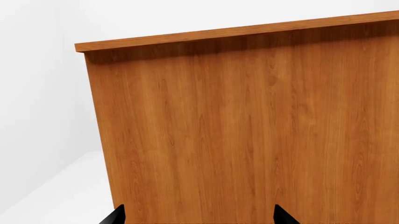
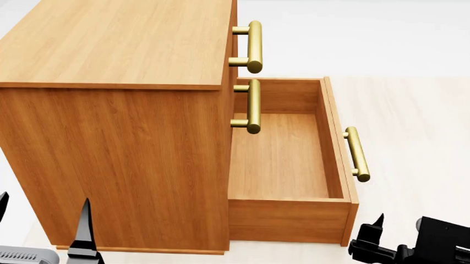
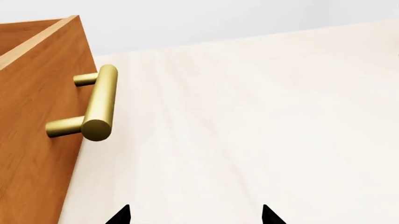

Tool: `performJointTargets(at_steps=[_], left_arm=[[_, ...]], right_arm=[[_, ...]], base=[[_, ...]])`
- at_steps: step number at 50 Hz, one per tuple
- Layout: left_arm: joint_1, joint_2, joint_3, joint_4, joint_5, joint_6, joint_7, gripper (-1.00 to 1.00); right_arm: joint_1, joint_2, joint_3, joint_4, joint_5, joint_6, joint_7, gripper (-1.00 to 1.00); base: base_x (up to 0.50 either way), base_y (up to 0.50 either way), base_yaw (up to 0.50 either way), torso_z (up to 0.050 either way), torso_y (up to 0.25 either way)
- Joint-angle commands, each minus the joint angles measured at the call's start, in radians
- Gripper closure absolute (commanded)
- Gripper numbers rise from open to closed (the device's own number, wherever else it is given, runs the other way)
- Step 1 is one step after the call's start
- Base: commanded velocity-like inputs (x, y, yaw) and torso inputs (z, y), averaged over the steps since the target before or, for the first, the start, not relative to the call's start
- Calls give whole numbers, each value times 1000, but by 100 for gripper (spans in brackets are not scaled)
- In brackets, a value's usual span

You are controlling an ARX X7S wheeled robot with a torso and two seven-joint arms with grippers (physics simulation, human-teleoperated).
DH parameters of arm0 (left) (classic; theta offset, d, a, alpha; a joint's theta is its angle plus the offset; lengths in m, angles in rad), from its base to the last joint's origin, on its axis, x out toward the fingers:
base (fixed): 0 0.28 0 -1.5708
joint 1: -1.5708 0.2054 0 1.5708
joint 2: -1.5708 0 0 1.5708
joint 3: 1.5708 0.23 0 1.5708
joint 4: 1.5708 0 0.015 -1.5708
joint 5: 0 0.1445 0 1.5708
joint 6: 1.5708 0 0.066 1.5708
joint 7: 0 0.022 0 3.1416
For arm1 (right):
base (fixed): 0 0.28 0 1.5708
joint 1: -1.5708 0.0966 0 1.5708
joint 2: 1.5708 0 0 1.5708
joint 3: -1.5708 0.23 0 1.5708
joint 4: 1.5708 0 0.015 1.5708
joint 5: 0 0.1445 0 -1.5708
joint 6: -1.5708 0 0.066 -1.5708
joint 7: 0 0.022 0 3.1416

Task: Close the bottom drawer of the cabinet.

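One cabinet [image 2: 118, 143] shows three brass handles [image 2: 254, 47], its bottom drawer [image 2: 283, 159] pulled out; both grippers' fingers [image 1: 281, 215] spread wide, empty.

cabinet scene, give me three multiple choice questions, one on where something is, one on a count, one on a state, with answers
1. Where is the right gripper in the head view?
A. near the pulled-out drawer's front corner
B. on top of the cabinet
C. inside the drawer

2. How many brass handles show in the head view?
A. one
B. three
C. five

3. What state is the bottom drawer in?
A. fully shut
B. pulled out, nothing visible inside
C. pulled out and full of bowls

Answers:
1 A, the black gripper sits low by the drawer's front corner, apart from its handle.
2 B, one bar on each of the three drawer fronts of the cabinet.
3 B, its bare wood floor is exposed well beyond the two upper fronts.
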Motion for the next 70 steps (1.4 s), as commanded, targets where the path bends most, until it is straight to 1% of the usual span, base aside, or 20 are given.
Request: performJointTargets(at_steps=[1, 9, 14, 17, 22, 29, 30, 33, 34, 38, 39, 43, 47, 52, 55, 56, 64, 67, 70], left_arm=[[3, -4, 3, -4, -5, 7, -3, -100], [4, -6, 3, -9, -9, 14, -5, -100], [6, -7, 5, -16, -10, 22, -6, -100], [6, -7, 8, -15, -11, 22, -7, -100], [4, -9, 9, -15, -13, 20, -9, -100], [9, -11, 11, -19, -15, 27, -12, -100], [8, -11, 12, -17, -15, 25, -13, -100], [6, -11, 12, -18, -17, 25, -13, -100], [4, -12, 12, -16, -18, 21, -14, -100], [0, -14, 12, -10, -20, 16, -16, -100], [0, -14, 13, -12, -20, 17, -16, -100], [2, -14, 16, -13, -19, 20, -19, -100], [4, -15, 21, -17, -18, 25, -19, -100], [4, -16, 22, -17, -20, 25, -20, -100], [6, -16, 25, -23, -20, 32, -20, -100], [7, -17, 25, -18, -21, 28, -21, -100], [7, -19, 28, -18, -23, 29, -24, -100], [6, -20, 30, -19, -23, 30, -25, -100], [6, -20, 31, -19, -23, 30, -26, -100]], right_arm=[[39, -27, -27, 122, -25, -70, -29, -100], [62, -46, -49, 146, -43, -77, -34, -100], [56, -52, -60, 107, -48, -45, -30, -100], [80, -57, -68, 161, -56, -75, -43, -100], [73, -67, -81, 131, -64, -57, -42, -100], [99, -84, -109, 177, -75, -78, -56, -100], [82, -83, -110, 125, -72, -46, -52, -100], [69, -86, -118, 81, -74, -19, -51, -100], [78, -90, -125, 105, -81, -35, -54, -100], [71, -99, -138, 82, -87, -23, -56, -100], [83, -103, -143, 113, -91, -44, -62, -100], [56, -114, -163, 52, -103, -12, -62, -100], [78, -129, -176, 94, -113, -34, -69, -100], [44, -130, -185, -27, -110, 45, -58, -100], [46, -137, -193, -28, -113, 44, -60, -100], [59, -142, -197, 8, -117, 19, -67, -100], [32, -146, -209, -94, -112, 86, -63, -100], [41, -150, -213, -69, -113, 71, -67, -100], [30, -154, -221, -107, -113, 94, -67, -100]], base=[[0, 0, 0, 0, 0], [0, 0, 0, 0, 0], [0, 0, 0, 0, 0], [0, 0, 0, 0, 0], [0, 0, 0, 0, 0], [9, 0, 4, 0, 0], [11, 0, 6, 0, 0], [6, 0, 6, 0, 0], [15, 0, 5, 0, 0], [8, 0, 5, 0, 0], [0, 0, 5, 0, 0], [7, 0, 5, 0, 0], [3, 0, 3, 0, 0], [2, 0, 1, 0, 0], [0, 0, 0, 0, 0], [0, 0, 0, 0, 0], [0, 0, 0, 0, 0], [0, 0, 0, 0, 0], [0, 0, 0, 0, 0]])
